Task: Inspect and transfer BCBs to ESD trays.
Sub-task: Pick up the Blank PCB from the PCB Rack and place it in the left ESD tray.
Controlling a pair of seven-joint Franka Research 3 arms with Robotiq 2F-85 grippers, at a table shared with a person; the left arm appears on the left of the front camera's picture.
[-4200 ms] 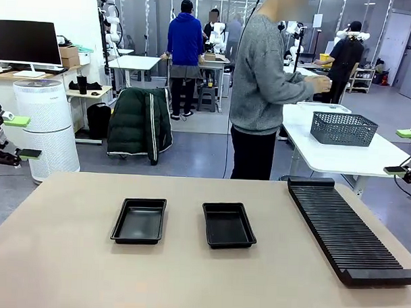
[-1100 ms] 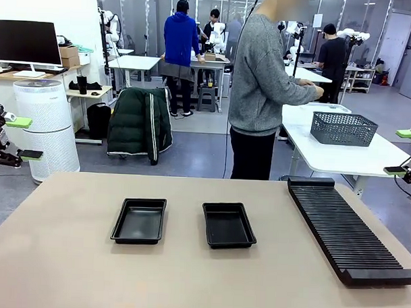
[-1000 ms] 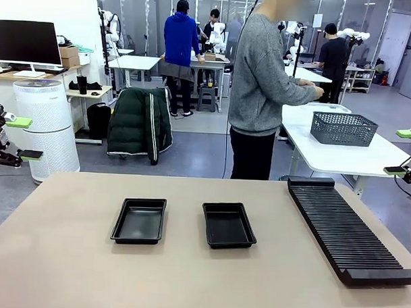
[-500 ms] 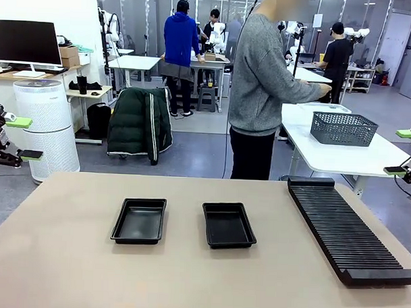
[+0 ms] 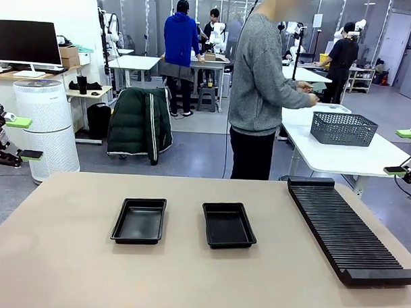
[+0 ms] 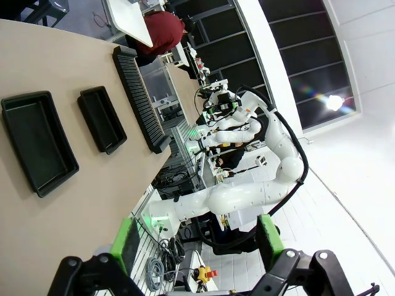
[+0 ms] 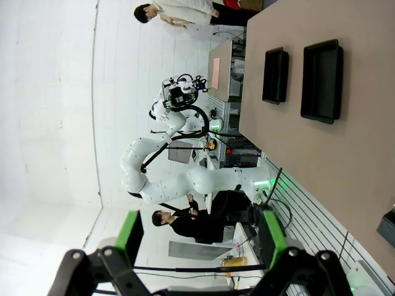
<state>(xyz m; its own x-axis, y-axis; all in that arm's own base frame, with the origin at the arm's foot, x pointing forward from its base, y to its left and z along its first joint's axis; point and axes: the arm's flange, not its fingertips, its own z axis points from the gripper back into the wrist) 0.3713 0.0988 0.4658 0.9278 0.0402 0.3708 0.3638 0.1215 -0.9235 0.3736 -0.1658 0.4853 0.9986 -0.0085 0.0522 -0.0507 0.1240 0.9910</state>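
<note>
Front view gives me the beige tabletop (image 5: 187, 282) with the long black ribbed rack (image 5: 344, 230) lying along its right side, and I place everything from that rack. The ESD tray nearest the rack (image 5: 228, 245) sits to the rack's left, apart from it. The second ESD tray (image 5: 115, 230) sits farther left, with a gap between the two. Both lie flat on the tabletop showing bare black floors. My right hand (image 5: 402, 153) hangs off the tabletop beyond the rack's far right corner, green pads spread wide, released and grasping nothing. My left hand (image 5: 24, 138) hangs well away from the rack, past both trays and off the tabletop's left edge, likewise released. Beyond the rack's far end a person (image 5: 262, 81) in a grey sweater faces a white table (image 5: 327, 157) carrying a grey mesh basket (image 5: 343, 128). What the person's hands (image 5: 307, 98) hold is too small for me to tell.
</note>
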